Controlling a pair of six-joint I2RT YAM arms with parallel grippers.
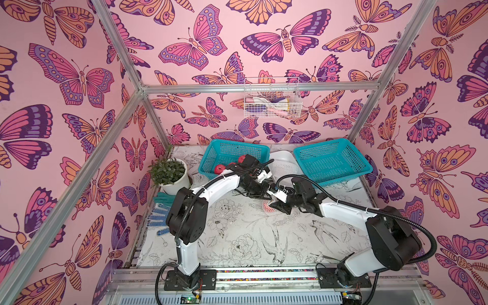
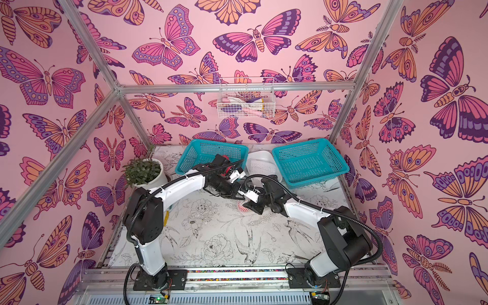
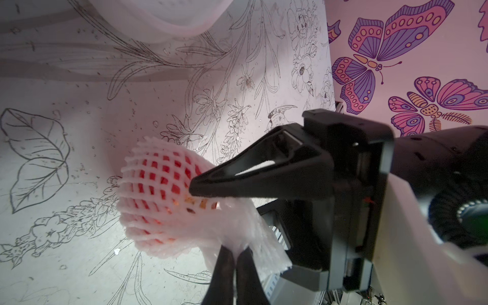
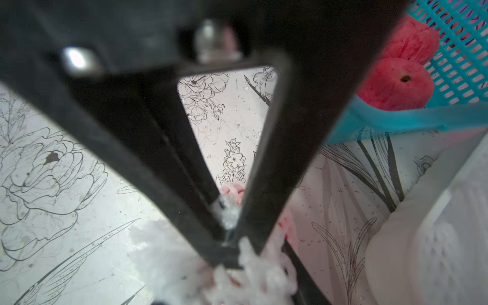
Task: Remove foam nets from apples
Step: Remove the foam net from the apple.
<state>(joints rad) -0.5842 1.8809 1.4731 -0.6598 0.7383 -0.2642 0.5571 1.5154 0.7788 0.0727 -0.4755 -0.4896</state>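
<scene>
On the robot's side of the teal basket [image 1: 211, 161] holding bare apples [image 1: 219, 169], one apple [image 3: 163, 170] is in its foam net [image 3: 148, 237], the left gripper [image 3: 233, 260] clamped on the net's bunched tail and the right gripper [image 3: 194, 188] still closing on mesh at the apple's other end (foam between its tips). Risk: the left holds net only, so a pull could tear the foam or send the fruit rolling over the table [image 1: 250, 237]. No brand, label or legible writing found.

White table [image 1: 237, 237] printed with flowers and birds. Along its far edge, from the left corner: pot [image 1: 174, 188], basket [image 1: 229, 152], tray [image 1: 284, 158], second basket [image 1: 333, 159]. Gloves [image 1: 158, 217] lie by the left edge.
</scene>
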